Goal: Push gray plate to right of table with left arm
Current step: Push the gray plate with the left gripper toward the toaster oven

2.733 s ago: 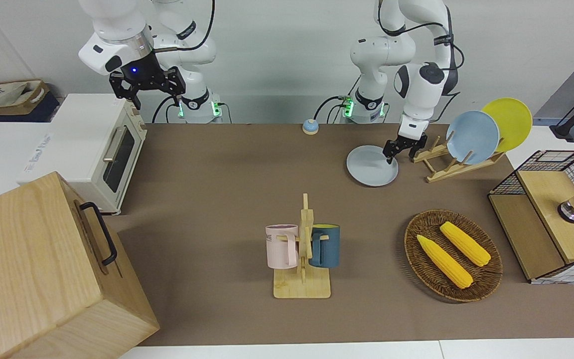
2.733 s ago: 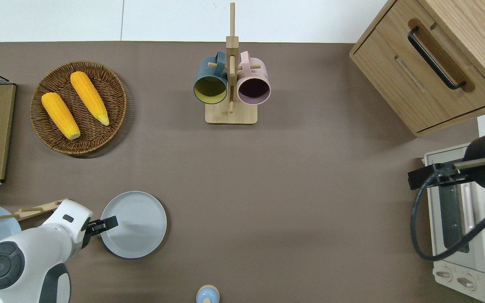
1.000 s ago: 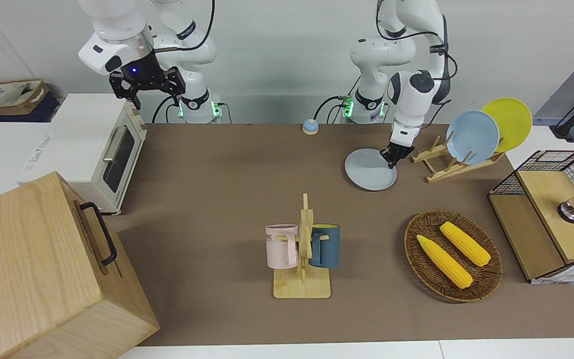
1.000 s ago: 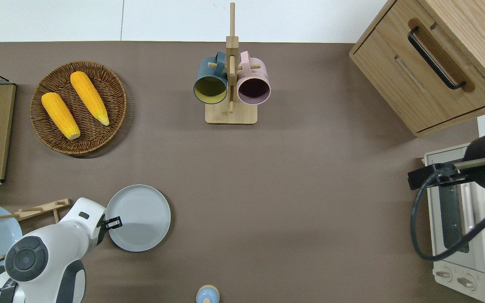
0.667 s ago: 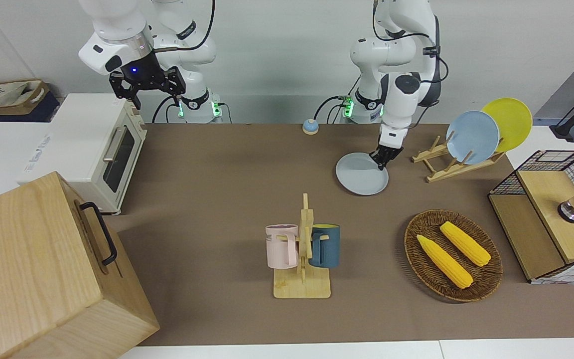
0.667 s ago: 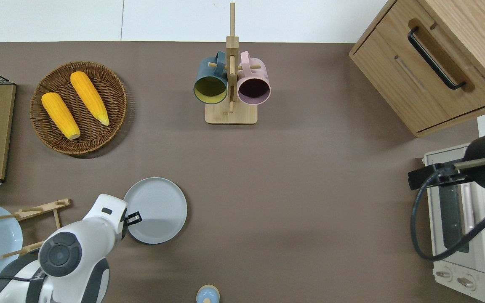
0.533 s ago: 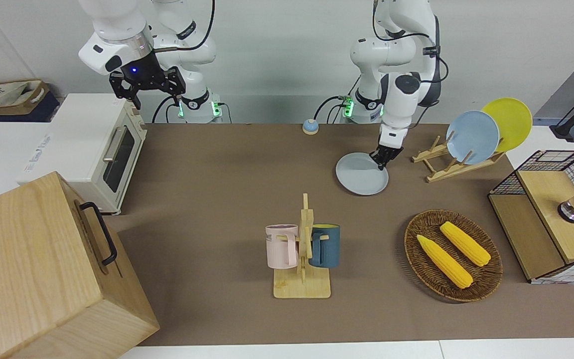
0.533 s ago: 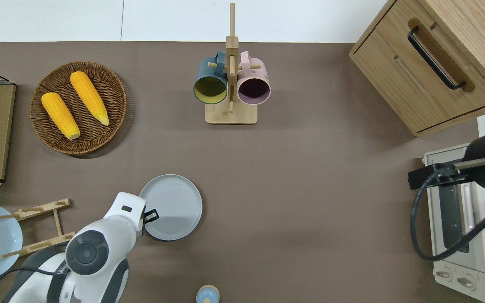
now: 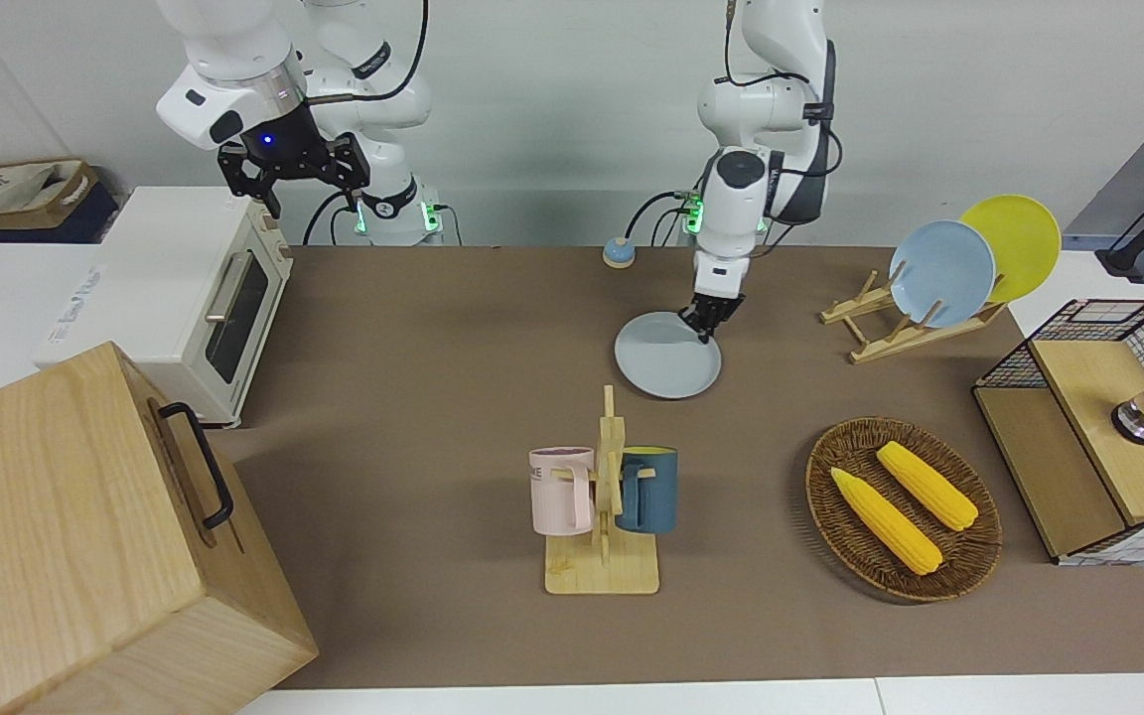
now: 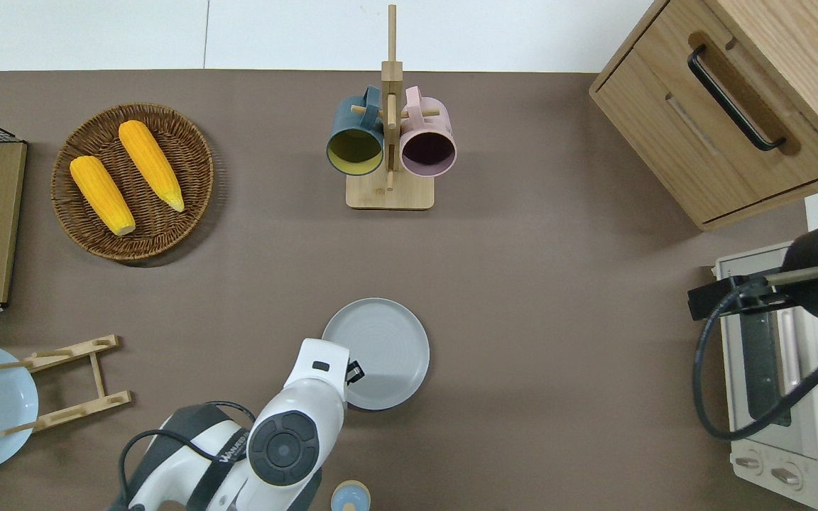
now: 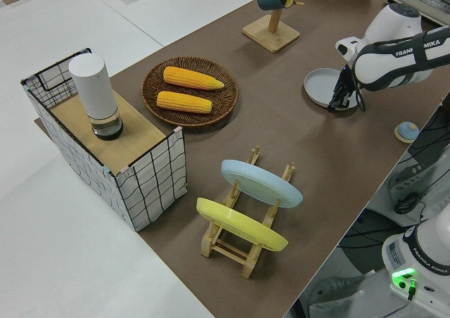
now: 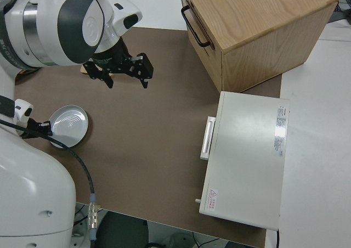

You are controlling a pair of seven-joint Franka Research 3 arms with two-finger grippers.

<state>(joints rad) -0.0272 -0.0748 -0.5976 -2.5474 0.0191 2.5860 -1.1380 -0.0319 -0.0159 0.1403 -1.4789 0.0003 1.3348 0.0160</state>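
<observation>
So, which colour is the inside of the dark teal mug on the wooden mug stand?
Yellow-green, shown best in the overhead view: the dark teal mug on the wooden mug stand.

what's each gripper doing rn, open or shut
Left gripper: at the rim of the gray plate; shut on it.
Right gripper: parked, open, holding nothing.

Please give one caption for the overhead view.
Left pincer moves the gray plate by its rim, mid-table, nearer the robots than the mug rack.

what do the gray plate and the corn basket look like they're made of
Gray plate: probably glazed ceramic or melamine; smooth, uniform, soft sheen, faint concentric rings.
Corn basket: woven wicker or rattan; dark brown interlaced strands, matte.
</observation>
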